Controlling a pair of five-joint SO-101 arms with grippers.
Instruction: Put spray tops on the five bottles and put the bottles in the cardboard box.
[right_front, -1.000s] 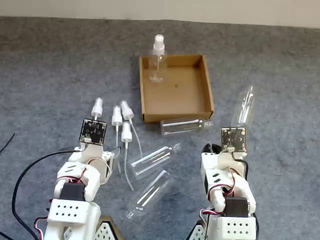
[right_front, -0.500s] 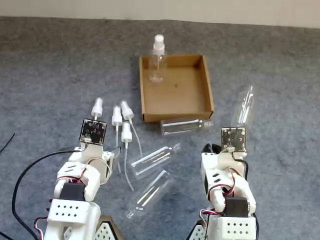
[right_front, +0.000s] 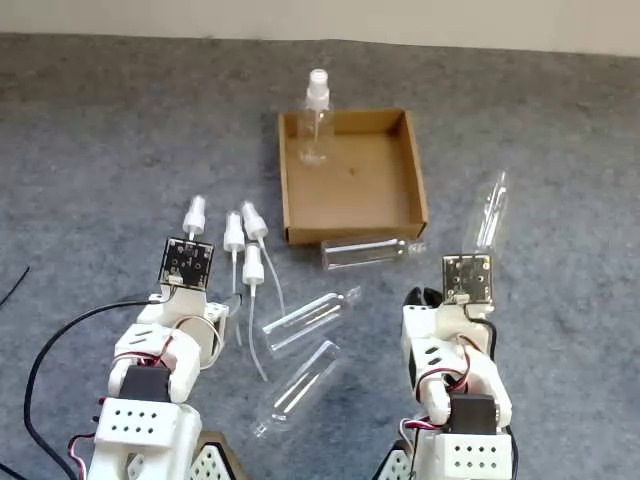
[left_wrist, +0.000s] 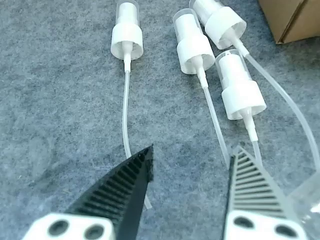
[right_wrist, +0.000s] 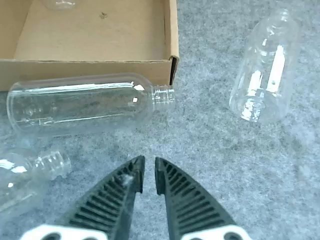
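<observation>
Spray tops (left_wrist: 195, 47), just beyond left pincer (left_wrist: 194, 150)

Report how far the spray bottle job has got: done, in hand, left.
Done: one capped bottle stands in the cardboard box. In hand: nothing. The left gripper is open over the four loose spray tops, and the right gripper is all but shut and empty. Left: four uncapped bottles lying on the carpet need tops, then boxing.

Clear plastic bottles (right_wrist: 85, 107) are glossy; white plastic spray tops (left_wrist: 195, 47) are smooth. Brown cardboard box (right_front: 360, 195) is matt, grey cloth table cover (right_front: 100, 130) rough.
</observation>
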